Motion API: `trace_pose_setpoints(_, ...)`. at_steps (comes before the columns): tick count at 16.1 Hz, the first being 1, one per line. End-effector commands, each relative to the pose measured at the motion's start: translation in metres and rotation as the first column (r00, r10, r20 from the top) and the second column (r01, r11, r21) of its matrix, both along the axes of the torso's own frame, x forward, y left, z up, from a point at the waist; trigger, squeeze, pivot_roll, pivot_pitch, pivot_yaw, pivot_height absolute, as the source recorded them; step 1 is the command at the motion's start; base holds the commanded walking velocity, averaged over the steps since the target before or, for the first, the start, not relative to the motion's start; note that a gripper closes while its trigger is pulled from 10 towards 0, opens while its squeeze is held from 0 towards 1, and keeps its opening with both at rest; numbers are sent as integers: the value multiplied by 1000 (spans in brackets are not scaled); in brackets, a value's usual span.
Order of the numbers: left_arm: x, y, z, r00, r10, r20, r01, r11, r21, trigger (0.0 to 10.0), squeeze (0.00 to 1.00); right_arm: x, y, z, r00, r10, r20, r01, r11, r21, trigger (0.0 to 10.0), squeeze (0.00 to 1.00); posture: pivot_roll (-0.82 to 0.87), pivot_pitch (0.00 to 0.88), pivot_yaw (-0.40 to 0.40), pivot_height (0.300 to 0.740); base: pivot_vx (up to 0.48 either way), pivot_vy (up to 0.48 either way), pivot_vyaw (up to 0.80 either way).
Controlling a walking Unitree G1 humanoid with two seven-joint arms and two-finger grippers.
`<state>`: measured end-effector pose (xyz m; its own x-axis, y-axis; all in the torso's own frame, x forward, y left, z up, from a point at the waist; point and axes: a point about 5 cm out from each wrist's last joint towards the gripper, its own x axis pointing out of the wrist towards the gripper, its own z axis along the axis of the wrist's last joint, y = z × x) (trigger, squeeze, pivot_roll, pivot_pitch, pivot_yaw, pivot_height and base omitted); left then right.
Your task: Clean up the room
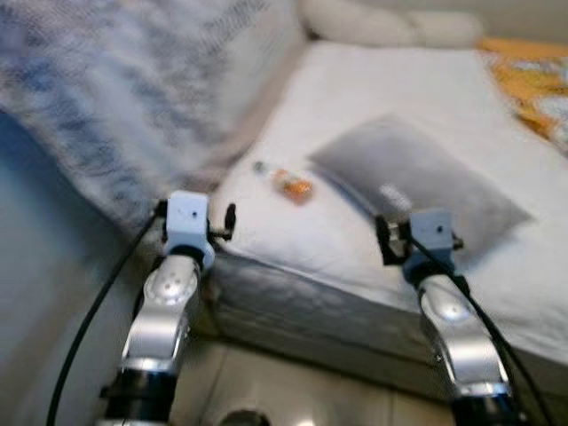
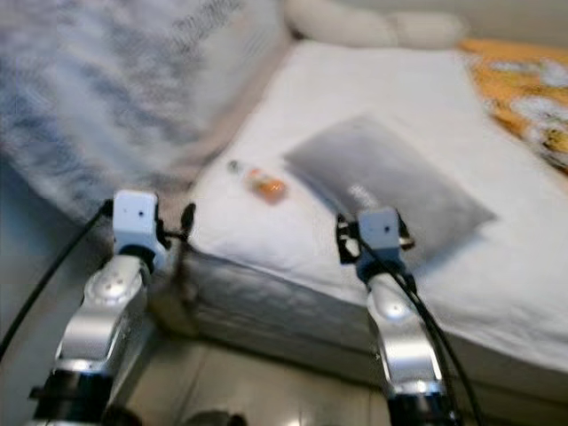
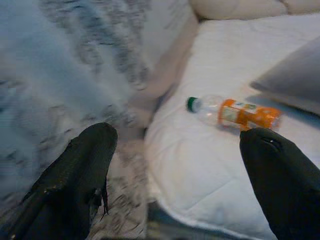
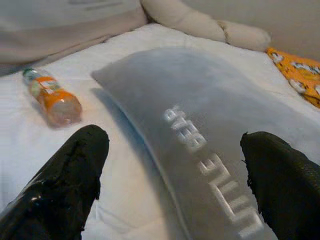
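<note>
Left eye view: a white bed carries a grey pillow, with a small orange-labelled bottle lying on its side just beside the pillow, near the bed's corner. Both end effectors are released, empty: the left end effector faces the bottle, the right end effector hovers over the pillow.

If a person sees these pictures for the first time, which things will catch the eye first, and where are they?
A small plastic bottle with an orange label and green cap lies on its side on the white mattress, near the corner. Beside it, toward the robot's right, rests a grey pillow with stitched white lettering. In front, the left gripper and right gripper are both open, raised at the bed's edge.
</note>
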<state>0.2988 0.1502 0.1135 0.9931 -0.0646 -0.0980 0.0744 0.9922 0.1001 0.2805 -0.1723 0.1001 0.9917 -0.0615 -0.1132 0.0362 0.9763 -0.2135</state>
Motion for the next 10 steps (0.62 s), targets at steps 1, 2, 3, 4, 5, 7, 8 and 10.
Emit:
trace_pose_setpoints(1,0,4,2,1000,2,10,-2,1000,11,10000,0,2,5,2,1000,14,3,-14,1000,1,10000,0,16,0,16,740,0,0,800)
trace_pose_setpoints(2,0,3,3,1000,-3,10,3,1000,12,10000,0,2,5,0,1000,6,-12,-6,1000,-2,10000,0,15,0,19,740,0,0,0)
trace_pose_setpoints(3,0,3,3,1000,-10,10,10,1000,14,10000,0,2,4,-1,1000,-2,-15,2,1000,4,10000,0,16,0,20,740,0,0,0)
trace_pose_setpoints(4,0,3,2,1000,-13,8,12,1000,18,10000,0,2,4,-1,1000,-4,-14,4,1000,6,10000,0,16,0,20,740,0,0,0)
trace_pose_setpoints(5,0,3,2,1000,-13,7,13,1000,18,10000,0,2,4,-1,1000,-4,-14,4,1000,6,10000,0,16,0,20,740,0,0,0)
trace_pose_setpoints(7,0,3,2,1000,-14,5,14,1000,19,10000,0,3,4,-1,1000,-5,-15,5,1000,6,10000,0,16,0,21,740,0,0,0)
trace_pose_setpoints(8,0,4,2,1000,-15,5,15,1000,18,10000,0,3,4,-1,1000,-7,-17,7,1000,4,10000,0,14,0,21,740,240,0,0)
trace_pose_setpoints(10,-1,4,2,1000,-16,4,16,1000,18,10000,0,3,4,-1,1000,-7,-19,7,1000,2,10000,0,13,0,22,740,240,0,0)
